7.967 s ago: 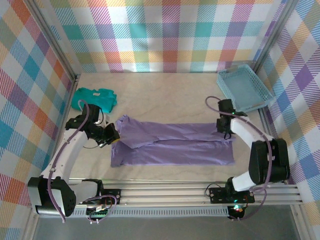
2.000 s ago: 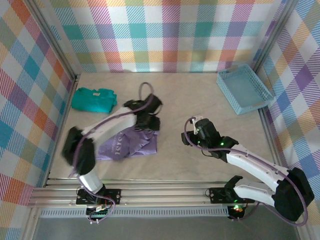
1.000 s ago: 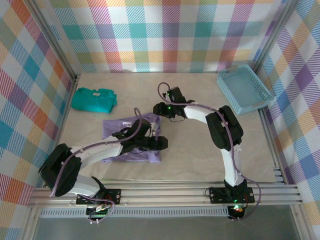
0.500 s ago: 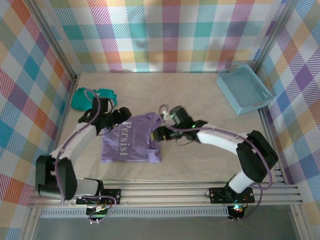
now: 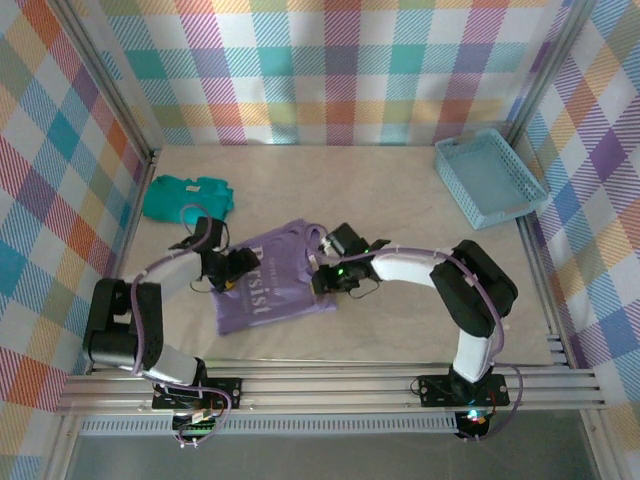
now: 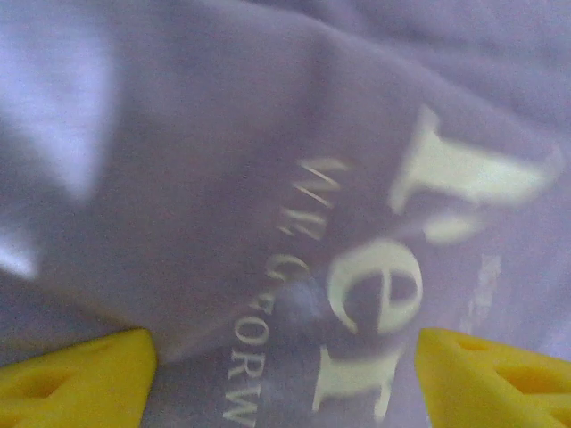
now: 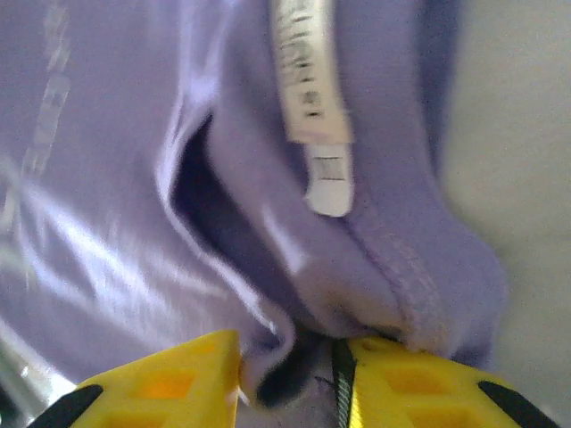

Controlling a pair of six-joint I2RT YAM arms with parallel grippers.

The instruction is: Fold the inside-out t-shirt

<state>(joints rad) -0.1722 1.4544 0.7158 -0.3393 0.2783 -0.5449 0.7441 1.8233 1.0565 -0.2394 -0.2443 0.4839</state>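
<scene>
Right end effector point(image 7: 287, 379): you have it part open around a bunched edge of the inside-out t-shirt point(image 5: 275, 292).
Left end effector point(image 6: 285, 379): spread wide; white lettering point(image 6: 379, 285) in its gap.

One camera looks down from high at the whole table point(image 5: 400, 200), and both wrist cameras look very close at the purple t-shirt point(image 5: 272, 292) it also sees.

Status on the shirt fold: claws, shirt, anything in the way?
Left claw open over the lettering. Right claw part open around a fold at the t-shirt edge below the label. Shirt compact, skewed, lettering up. Teal garment and tray sit apart.
</scene>
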